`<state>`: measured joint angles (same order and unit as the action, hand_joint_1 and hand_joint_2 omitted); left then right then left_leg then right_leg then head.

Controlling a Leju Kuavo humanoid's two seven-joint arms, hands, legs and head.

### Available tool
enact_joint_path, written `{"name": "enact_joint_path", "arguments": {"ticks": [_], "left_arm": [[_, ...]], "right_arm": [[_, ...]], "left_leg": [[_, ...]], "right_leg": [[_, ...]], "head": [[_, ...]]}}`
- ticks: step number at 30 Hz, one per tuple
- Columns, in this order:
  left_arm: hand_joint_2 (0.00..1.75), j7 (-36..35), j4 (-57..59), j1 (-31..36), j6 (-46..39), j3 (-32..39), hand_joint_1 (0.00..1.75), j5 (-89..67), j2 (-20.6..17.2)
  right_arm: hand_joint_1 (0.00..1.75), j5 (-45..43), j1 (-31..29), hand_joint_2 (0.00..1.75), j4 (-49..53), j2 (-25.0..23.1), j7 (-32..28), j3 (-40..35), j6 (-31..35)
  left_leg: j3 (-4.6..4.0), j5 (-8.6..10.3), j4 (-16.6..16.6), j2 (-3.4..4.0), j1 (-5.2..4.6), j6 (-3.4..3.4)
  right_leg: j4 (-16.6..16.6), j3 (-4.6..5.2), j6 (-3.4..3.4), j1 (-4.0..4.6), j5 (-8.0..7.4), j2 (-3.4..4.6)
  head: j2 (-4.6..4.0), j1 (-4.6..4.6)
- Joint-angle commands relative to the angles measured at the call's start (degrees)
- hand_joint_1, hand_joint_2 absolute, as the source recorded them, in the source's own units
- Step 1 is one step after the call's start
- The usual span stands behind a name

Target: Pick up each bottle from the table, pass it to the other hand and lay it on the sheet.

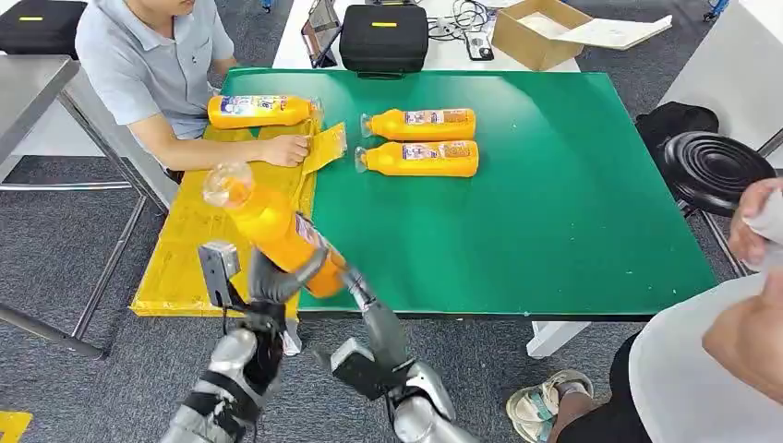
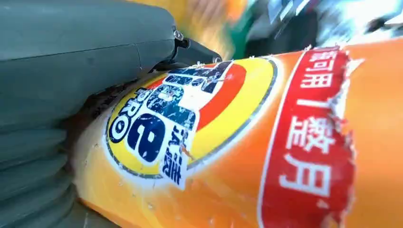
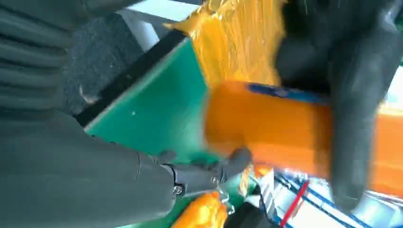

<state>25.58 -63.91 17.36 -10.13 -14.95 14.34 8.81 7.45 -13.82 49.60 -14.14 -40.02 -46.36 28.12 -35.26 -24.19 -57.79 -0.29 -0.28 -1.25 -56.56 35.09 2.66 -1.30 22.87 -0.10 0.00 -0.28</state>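
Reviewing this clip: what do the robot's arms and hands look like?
Both arms are silver metal with black bands near the wrists. The left hand has dark grey fingers, and a small grey box stands beside its wrist. The right hand is dark grey too. The wrist views show a grey ribbed cover and a thick grey thumb.

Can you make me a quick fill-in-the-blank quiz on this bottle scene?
1. The held bottle is gripped by the ___ hand.
2. The table is ___ in colour.
3. ___ bottles lie side by side on the table's bare top.
4. The sheet bears ___ lying bottle.

Missing words: left; green; two; one
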Motion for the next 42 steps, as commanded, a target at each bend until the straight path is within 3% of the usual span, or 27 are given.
{"name": "enact_joint_path", "arguments": {"ticks": [1, 4, 5, 18, 20, 21, 22, 25, 28, 34, 42], "left_arm": [[1.75, -1.61, 6.28, 6.03, -5.38, 3.32, 1.75, -7.57, -6.42], [1.75, -3.17, 6.92, 6.98, -6.43, 3.65, 1.75, -9.79, -6.24], [1.75, -2.43, 8.20, 7.85, -10.62, 2.56, 1.75, -14.60, -6.53], [1.75, -2.43, 8.20, 7.85, -10.62, 2.56, 1.75, -14.60, -6.53], [1.75, -1.38, 12.95, 10.39, -22.34, -1.22, 1.75, -27.95, -7.91], [1.75, -4.90, 19.27, 13.47, -29.87, -3.01, 1.75, -41.64, -8.50], [1.75, -8.21, 23.34, 15.36, -29.87, 1.98, 1.75, -56.91, -6.92], [1.75, -15.59, 34.19, 20.94, -29.87, 0.90, 1.75, -70.41, -6.64], [1.75, -19.93, 43.88, 25.16, -29.03, -0.03, 1.75, -74.83, -5.93], [1.75, -29.21, 48.99, 27.99, -24.18, -2.15, 1.75, -80.45, -6.96], [1.75, -32.29, 50.26, 28.66, -17.96, -1.25, 1.75, -80.56, -7.30]], "right_arm": [[0.00, -5.64, 3.56, 0.00, 4.95, 0.83, 0.02, 9.02, 7.77], [0.00, -6.33, 3.51, 0.00, 3.32, 0.45, 0.02, 10.63, 5.84], [0.00, -7.14, 2.76, 0.00, 0.41, -0.10, 0.02, 11.10, 3.38], [0.00, -7.14, 2.76, 0.00, 0.41, -0.10, 0.02, 11.10, 3.38], [0.00, -7.07, 1.92, 0.00, -2.70, -0.84, 0.02, 11.31, 1.77], [0.00, -7.26, 1.06, 0.00, -4.95, -1.42, 0.02, 11.38, -0.49], [0.00, -6.59, 0.30, 0.00, -6.31, -1.81, 0.02, 10.97, -1.98], [0.00, -5.38, -1.33, 0.00, -8.58, -2.71, 0.02, 9.57, -3.19], [0.00, -4.91, -2.70, 0.00, -11.92, -3.67, 0.02, 8.33, -5.21], [0.00, -3.91, -3.94, 0.00, -14.30, -4.59, 0.02, 6.07, -7.30], [0.00, -3.91, -4.60, 0.00, -15.57, -4.92, 0.02, 5.29, -8.44]], "left_leg": [[0.38, -0.14, 0.06, 0.01, 0.15, 0.13], [0.27, -0.14, -0.01, 0.07, 0.16, 0.09], [0.19, -0.10, -0.02, 0.06, 0.15, 0.08], [0.07, -0.03, 0.04, -0.03, 0.05, 0.05], [0.13, -0.06, 0.02, -0.04, 0.09, 0.07], [0.25, -0.10, 0.02, -0.05, 0.14, 0.11], [0.20, -0.05, 0.03, -0.11, 0.13, 0.09], [0.21, -0.01, 0.05, -0.09, 0.13, 0.10], [0.20, 0.00, 0.03, -0.17, 0.12, 0.09], [0.15, -0.02, 0.00, 0.08, 0.13, 0.14], [0.16, -0.07, -0.05, 0.18, 0.17, 0.14]], "right_leg": [[0.10, -0.40, -0.19, 0.16, 0.12, 0.02], [0.02, -0.30, -0.14, 0.14, 0.11, 0.02], [0.01, -0.23, -0.12, 0.13, 0.09, 0.00], [0.02, -0.10, -0.08, 0.02, 0.04, -0.03], [0.03, -0.18, -0.10, 0.06, 0.07, -0.04], [0.04, -0.31, -0.15, 0.12, 0.11, -0.05], [0.04, -0.28, -0.13, 0.10, 0.08, -0.11], [0.05, -0.26, -0.14, 0.10, 0.04, -0.09], [0.05, -0.28, -0.12, 0.08, 0.03, -0.12], [0.01, -0.14, -0.27, 0.11, -0.06, 0.00], [-0.03, -0.17, -0.28, 0.15, -0.04, 0.10]], "head": [[0.00, 0.00], [0.00, 0.02], [0.00, 0.02], [0.00, 0.02], [0.00, 0.02], [0.00, 0.02], [0.00, 0.02], [0.00, 0.04], [0.00, 0.04], [0.00, 0.07], [0.00, 0.02]]}}
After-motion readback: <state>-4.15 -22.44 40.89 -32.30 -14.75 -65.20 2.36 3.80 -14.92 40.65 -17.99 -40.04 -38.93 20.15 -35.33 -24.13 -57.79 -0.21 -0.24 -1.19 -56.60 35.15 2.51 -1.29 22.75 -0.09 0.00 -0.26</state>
